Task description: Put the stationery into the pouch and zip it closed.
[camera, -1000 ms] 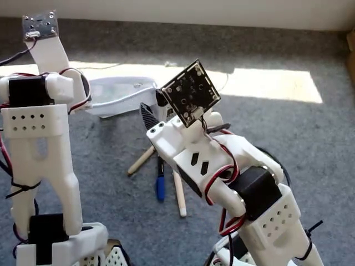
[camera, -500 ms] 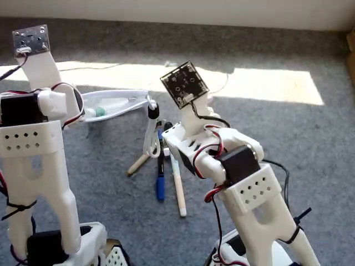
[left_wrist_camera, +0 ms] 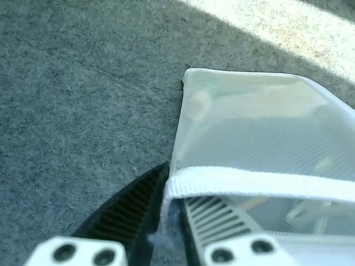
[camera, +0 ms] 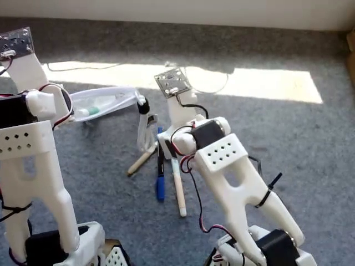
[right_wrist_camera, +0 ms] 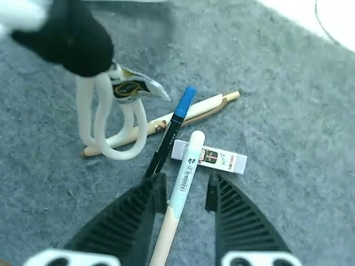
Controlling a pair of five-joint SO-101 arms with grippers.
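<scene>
My left gripper point(left_wrist_camera: 174, 195) is shut on the white zipper band of the translucent pouch point(left_wrist_camera: 260, 138), holding the pouch point(camera: 105, 102) off the carpet. A teal-tipped item point(camera: 97, 111) shows through its wall. The black zipper pull point(camera: 143, 105) and white loop strap point(right_wrist_camera: 105, 130) hang from its end. On the carpet lie a beige pen point(right_wrist_camera: 166, 121), a blue-capped pen point(right_wrist_camera: 171, 137), a white pen point(right_wrist_camera: 184, 166) and an eraser point(right_wrist_camera: 213, 158). My right gripper point(right_wrist_camera: 184, 185) is open, low over the white pen, one finger on each side of it.
Grey carpet point(camera: 288, 144) all round, with a sunlit strip point(camera: 266, 83) at the back and a thin cable point(camera: 216, 75) lying on it. The hanging strap is close beside the pens and my right gripper.
The right arm has stretched forward and dropped its gripper down onto the pens. The left arm has drawn the pouch a little to the left.
</scene>
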